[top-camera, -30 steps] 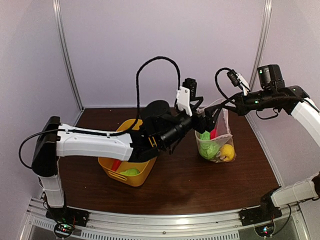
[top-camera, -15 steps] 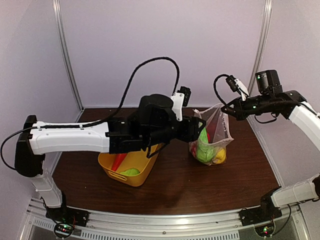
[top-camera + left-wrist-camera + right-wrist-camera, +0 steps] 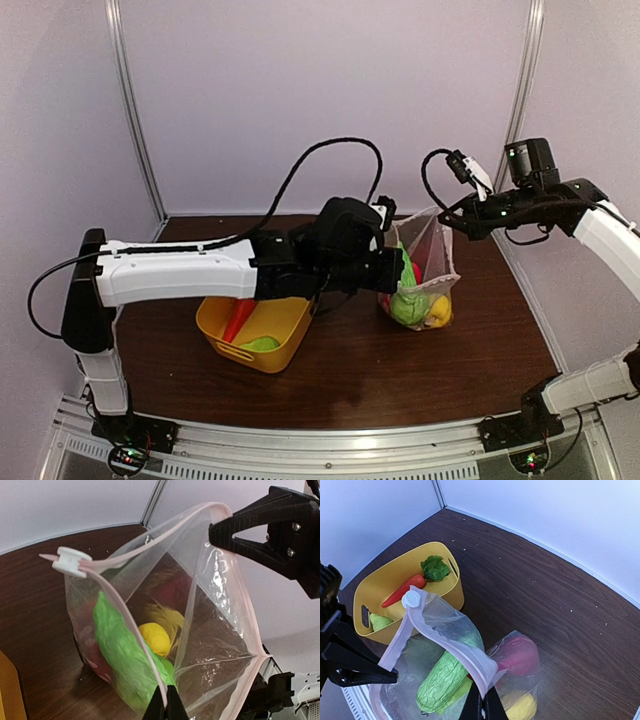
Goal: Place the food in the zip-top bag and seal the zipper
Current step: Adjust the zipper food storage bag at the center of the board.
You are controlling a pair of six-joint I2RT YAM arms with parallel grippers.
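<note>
Two hands: both are taken up by the zip-top bag (image 3: 428, 262); you have none free.
Left hand (image 3: 164, 707): narrowed right down, fingertips pinching the near lip of the mouth on the zipper (image 3: 131, 630).
Right hand (image 3: 482, 706): likewise pinched tight, on the opposite lip.
Bag position: right of centre on the counter (image 3: 450, 370), strung between the two hands, its bottom apparently resting on the wood.
Mouth: pulled apart into a wide triangle, unsealed.
Inside the bag: a long green vegetable (image 3: 445, 680), a red apple (image 3: 517, 654) and a lemon (image 3: 155, 637).
Outside the bag: a carrot (image 3: 402, 591) and a green pear (image 3: 379, 621) lie in the yellow tub (image 3: 275, 352), just left of the bag.
Slider (image 3: 72, 562): parked at the end of the strip on the tub side, apart from both grips.
Long axis: the zipper runs from the slider away past both grips to the far end of the mouth. Sealing would mean bringing the lips together and travelling along that line.
Nearer arm: the left one reaches across above the tub, so its hand is the closer to the leftover food and to the slider.
Next move, as I judge it: let the left hand go for the carrot while the right holds the mouth up.
Risk: with one lip released, the floppy mouth may sag shut or the bag may slump.
</note>
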